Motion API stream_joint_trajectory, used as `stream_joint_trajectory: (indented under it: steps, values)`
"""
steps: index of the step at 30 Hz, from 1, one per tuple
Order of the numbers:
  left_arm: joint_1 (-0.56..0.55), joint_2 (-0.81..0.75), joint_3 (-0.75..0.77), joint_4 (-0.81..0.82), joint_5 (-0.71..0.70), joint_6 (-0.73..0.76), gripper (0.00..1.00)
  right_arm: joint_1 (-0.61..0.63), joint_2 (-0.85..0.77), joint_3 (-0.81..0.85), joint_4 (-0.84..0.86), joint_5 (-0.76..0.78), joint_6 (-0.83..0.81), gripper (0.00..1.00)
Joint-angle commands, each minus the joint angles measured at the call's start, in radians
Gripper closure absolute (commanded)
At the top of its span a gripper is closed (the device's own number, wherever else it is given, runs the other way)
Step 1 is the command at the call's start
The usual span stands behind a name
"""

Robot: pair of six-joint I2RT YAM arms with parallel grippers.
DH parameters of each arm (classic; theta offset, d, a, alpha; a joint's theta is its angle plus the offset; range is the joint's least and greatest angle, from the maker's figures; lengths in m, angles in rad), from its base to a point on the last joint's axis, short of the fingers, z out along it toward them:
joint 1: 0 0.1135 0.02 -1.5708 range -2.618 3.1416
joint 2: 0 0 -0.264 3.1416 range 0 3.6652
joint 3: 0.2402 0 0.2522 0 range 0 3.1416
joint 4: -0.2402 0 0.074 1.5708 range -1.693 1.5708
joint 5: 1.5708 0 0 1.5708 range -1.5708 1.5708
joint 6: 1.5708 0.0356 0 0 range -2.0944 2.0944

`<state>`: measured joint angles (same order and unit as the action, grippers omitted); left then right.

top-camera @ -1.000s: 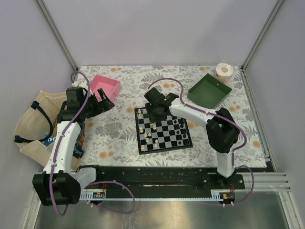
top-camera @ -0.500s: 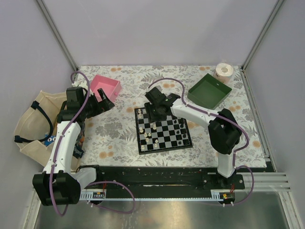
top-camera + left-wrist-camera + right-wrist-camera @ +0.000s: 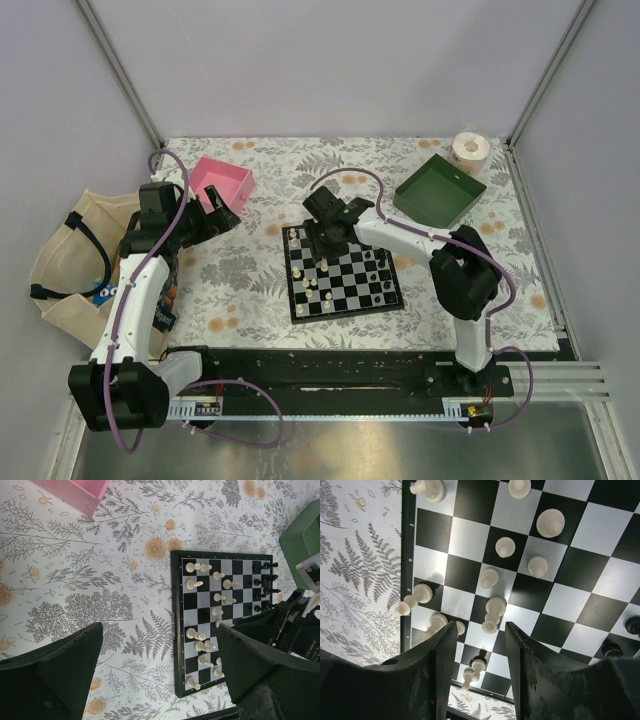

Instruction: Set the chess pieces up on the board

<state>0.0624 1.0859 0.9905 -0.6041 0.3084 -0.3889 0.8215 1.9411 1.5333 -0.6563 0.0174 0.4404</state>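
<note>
Right hand (image 3: 481, 630) part-open, gripping nothing, low over board (image 3: 605, 580), 11 o'clock corner, desk (image 3: 250, 290) centre; white piece (image 3: 492, 614) just ahead of gap, 12 o'clock. Left hand (image 3: 160, 630) wide open, empty, at board's 10 o'clock. My risk call: chess pieces (image 3: 540, 565) crowd here; closing hand could clip neighbour, topple it, scatter row.

no text can be read; the faint print on the label (image 3: 306, 649) on the right arm (image 3: 400, 232) is too blurred.

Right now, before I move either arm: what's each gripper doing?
Left gripper: jaws wide open, holding nothing.
Right gripper: jaws partly open over the board, gripping nothing.
</note>
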Motion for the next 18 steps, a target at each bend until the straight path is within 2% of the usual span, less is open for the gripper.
stream_joint_trajectory:
  steps: [1, 18]
  values:
    - [0.004, -0.009, 0.010, 0.030, 0.020, 0.008, 0.01, 0.005, 0.018, 0.031, -0.019, 0.018, 0.009, 0.49]
    - [0.004, -0.007, 0.010, 0.030, 0.021, 0.008, 0.01, 0.005, 0.044, 0.039, -0.019, 0.015, 0.000, 0.55]
